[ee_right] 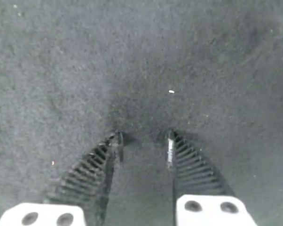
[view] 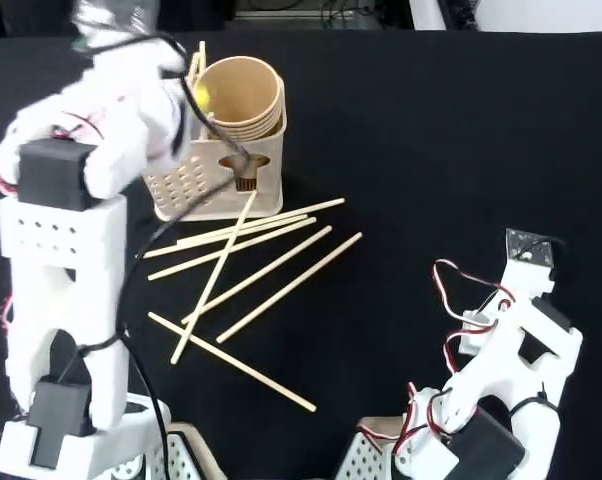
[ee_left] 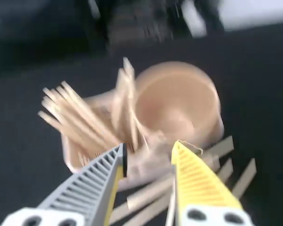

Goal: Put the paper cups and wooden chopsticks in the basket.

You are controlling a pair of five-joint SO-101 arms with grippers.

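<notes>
A cream perforated basket [view: 206, 190] stands at the back left of the black table. Stacked paper cups [view: 243, 95] sit in it, with a bunch of chopsticks [ee_left: 78, 120] standing beside the cups [ee_left: 176, 101]. Several wooden chopsticks [view: 256, 270] lie fanned on the cloth in front of the basket. My left arm [view: 111, 130] hangs over the basket, and its gripper [ee_left: 148, 150] is part open well above the basket, holding nothing. My right gripper [ee_right: 144, 141] is part open over bare cloth at the front right [view: 526, 250].
Black cloth [view: 431, 130] covers the whole table, with free room at the middle and the right. The arm bases stand at the front edge. A cable [view: 156, 235] from the left arm drapes past the basket's front.
</notes>
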